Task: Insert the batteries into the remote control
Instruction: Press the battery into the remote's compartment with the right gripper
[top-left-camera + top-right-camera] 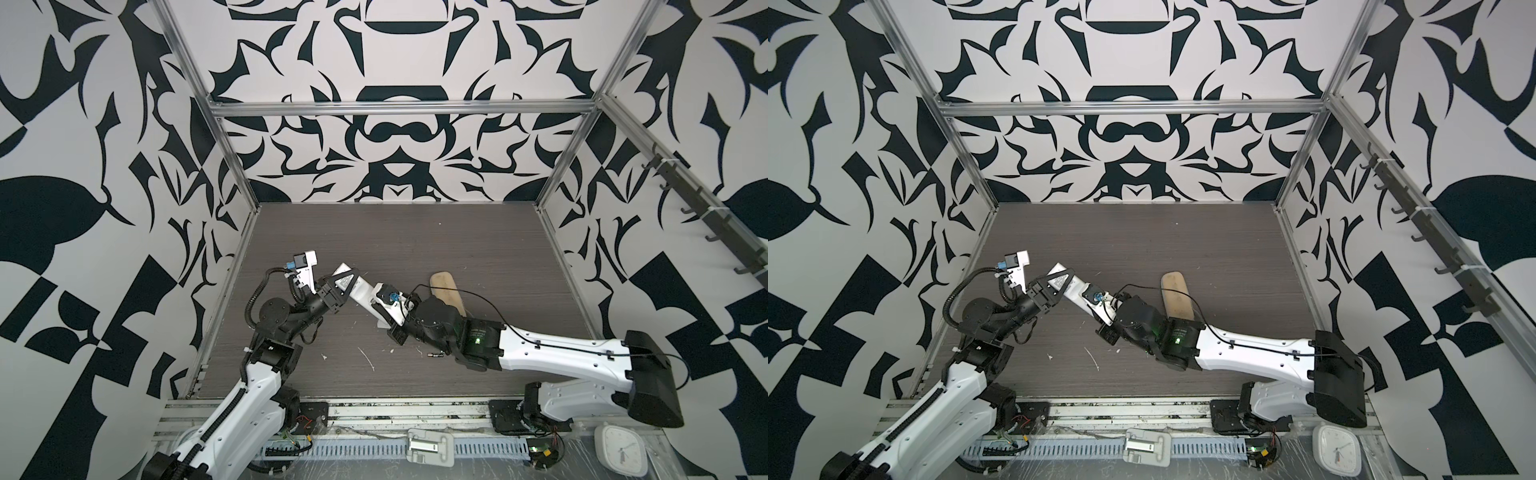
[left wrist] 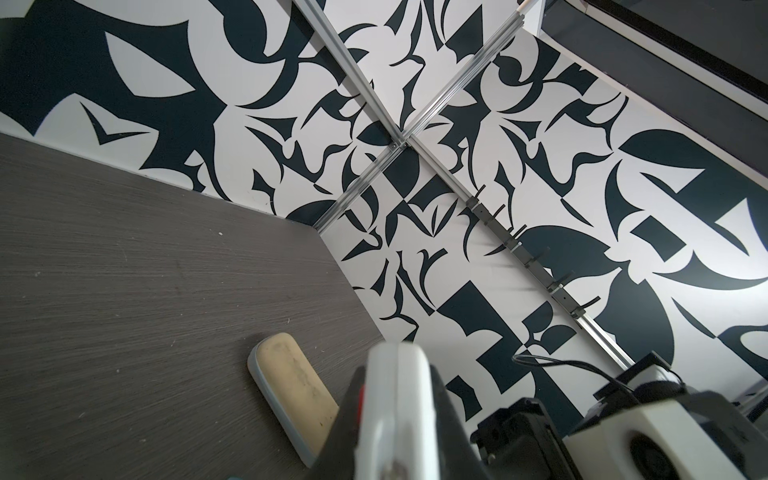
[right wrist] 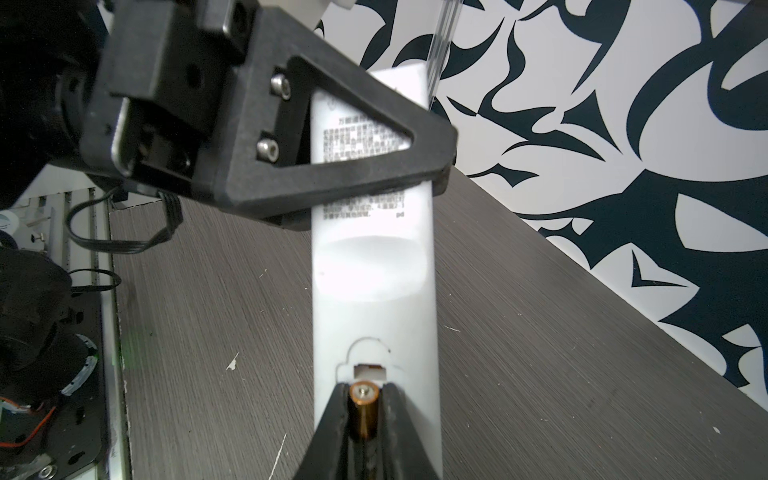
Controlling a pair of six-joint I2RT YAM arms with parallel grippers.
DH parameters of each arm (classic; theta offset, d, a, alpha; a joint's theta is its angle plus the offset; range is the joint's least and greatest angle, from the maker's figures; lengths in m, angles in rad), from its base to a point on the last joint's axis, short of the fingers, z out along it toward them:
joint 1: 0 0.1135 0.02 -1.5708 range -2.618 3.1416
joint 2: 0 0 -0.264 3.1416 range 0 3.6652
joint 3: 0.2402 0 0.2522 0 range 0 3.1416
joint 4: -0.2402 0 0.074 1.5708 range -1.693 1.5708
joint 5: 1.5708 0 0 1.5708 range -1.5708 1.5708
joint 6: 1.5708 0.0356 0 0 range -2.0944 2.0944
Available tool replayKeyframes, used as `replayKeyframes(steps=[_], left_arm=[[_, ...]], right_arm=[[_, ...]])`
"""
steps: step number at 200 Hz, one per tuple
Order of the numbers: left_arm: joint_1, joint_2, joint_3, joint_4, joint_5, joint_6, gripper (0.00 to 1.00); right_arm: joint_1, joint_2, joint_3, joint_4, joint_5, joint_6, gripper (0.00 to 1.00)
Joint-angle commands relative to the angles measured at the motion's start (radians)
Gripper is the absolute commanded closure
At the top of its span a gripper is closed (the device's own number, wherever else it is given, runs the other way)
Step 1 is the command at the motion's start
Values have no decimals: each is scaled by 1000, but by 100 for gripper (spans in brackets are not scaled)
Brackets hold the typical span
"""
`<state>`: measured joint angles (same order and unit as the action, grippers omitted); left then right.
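Standing at the near edge of the table (image 1: 415, 249), I see the remote (image 1: 360, 293) lifted off the dark wood a little toward 9 o'clock from the middle. Its length runs from 10 o'clock down to 4 o'clock. Its plain back faces up, with a printed label and a shallow thumb dip showing in the right wrist view (image 3: 374, 266).

The left claw (image 1: 341, 286) is clenched across the remote's 10 o'clock end, with one black triangular finger lying over the label. Its own wrist view shows the white edge of the remote (image 2: 399, 395) pinched between the jaws.

The right claw (image 3: 364, 395) comes in from 4 o'clock and grasps a battery (image 3: 363, 411). The jaws sit tight on either side of it. The battery lies along the remote's back, and its brassy tip is just short of the small slot at the head of the battery bay.

A second battery (image 1: 436, 354) lies loose on the table at about 5 o'clock, close beside the right arm. A tan case (image 1: 446, 291) rests flat at 3 o'clock, partly under that arm. A few white scraps (image 1: 365, 359) lie toward 6 o'clock.
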<state>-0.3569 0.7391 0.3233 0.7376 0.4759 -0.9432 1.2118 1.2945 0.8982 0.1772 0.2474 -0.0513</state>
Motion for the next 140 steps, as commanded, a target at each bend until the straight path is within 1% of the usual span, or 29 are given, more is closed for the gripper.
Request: replayKeyframes(steps=[1,31,33,36,48,84,97,107,116,140], left_arm=[[4,-12,11,93,9,-22,100],[4,-13,10,94,12,-23,100],[4,-13,10,94,13,-23,100],[4,-13,10,94,12,-22,100],[5,-14,10,94,14,-23,100],[6,-14,5,95,17,-14,100],[7,-16,3,101,20,-10,100],[6,-21,5,112,28,-11,100],[6,-23,10,117,38,-14,100],[6,-32,27,107,66,-4,100]], right_arm=[[5,-10,-1,8,-43,18,78],[6,-13,-2,9,-45,23,75],[5,-14,-3,8,-72,25,75],[5,-16,-4,11,-81,26,74],[5,-20,-7,13,-90,27,71],[6,-36,-2,7,-105,34,69],[5,-51,9,-12,-117,40,60],[5,-67,21,-41,-110,41,50],[7,-82,34,-82,-98,43,44],[7,-171,50,-169,-84,57,33]])
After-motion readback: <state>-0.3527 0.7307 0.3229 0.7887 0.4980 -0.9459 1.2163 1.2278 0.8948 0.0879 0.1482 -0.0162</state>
